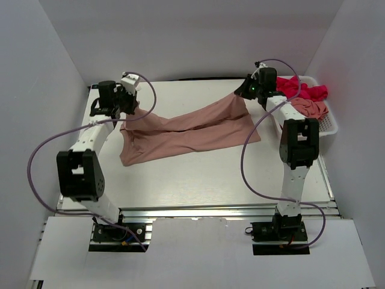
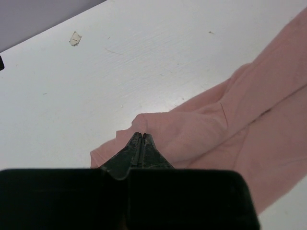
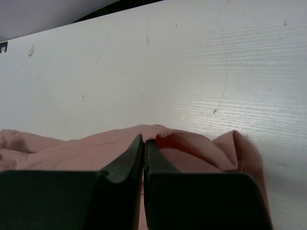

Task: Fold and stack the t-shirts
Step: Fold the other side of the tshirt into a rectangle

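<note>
**Fig. One salmon-pink t-shirt (image 1: pixel 186 129) spread across the table (image 1: pixel 210 174) at the centre of the top view, pinched at two ends.**
Your left gripper (image 2: pixel 140 136) has its fingers closed tight on the shirt's edge at upper left. Your right gripper (image 3: pixel 144 139) is clamped likewise on the opposite edge at upper right. At the right edge, one white mesh basket (image 1: pixel 329 123) holds two garments you can count: one magenta-red t-shirt (image 1: pixel 304 91) and, below it in the frame, one second pink t-shirt (image 1: pixel 310 108). Totals: three shirts, one basket.

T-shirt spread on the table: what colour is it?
The t-shirt is plain dusty salmon-pink, clearest in the top external view.
</note>
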